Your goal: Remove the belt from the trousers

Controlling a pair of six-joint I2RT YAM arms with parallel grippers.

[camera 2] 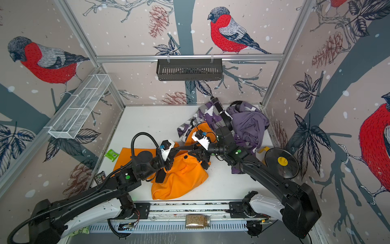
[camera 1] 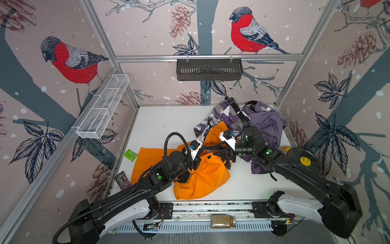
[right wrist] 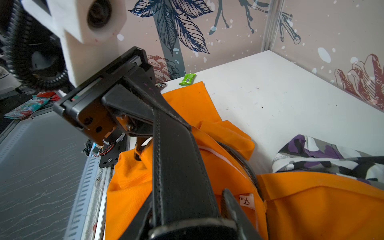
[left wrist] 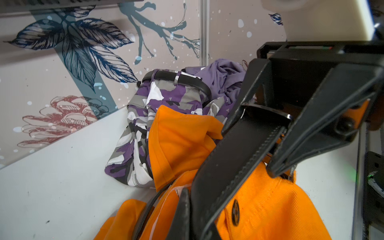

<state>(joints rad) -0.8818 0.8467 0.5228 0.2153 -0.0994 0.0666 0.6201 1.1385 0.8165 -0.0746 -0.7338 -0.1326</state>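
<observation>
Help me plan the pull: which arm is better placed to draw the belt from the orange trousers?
Left, probably: the left gripper is shut flat on the belt, while the jaws of the right gripper seem only to straddle its edges.

Not much can be read here. On the dark candy packet [camera 1: 123,180] near the left wall stands the M&M's brand in white letters. A small white label [right wrist: 246,201] sewn inside the orange trousers [right wrist: 311,207] shows cursive letters like "Fa"; the rest is hidden. The print on the green packet [camera 1: 130,155] is too small.
</observation>
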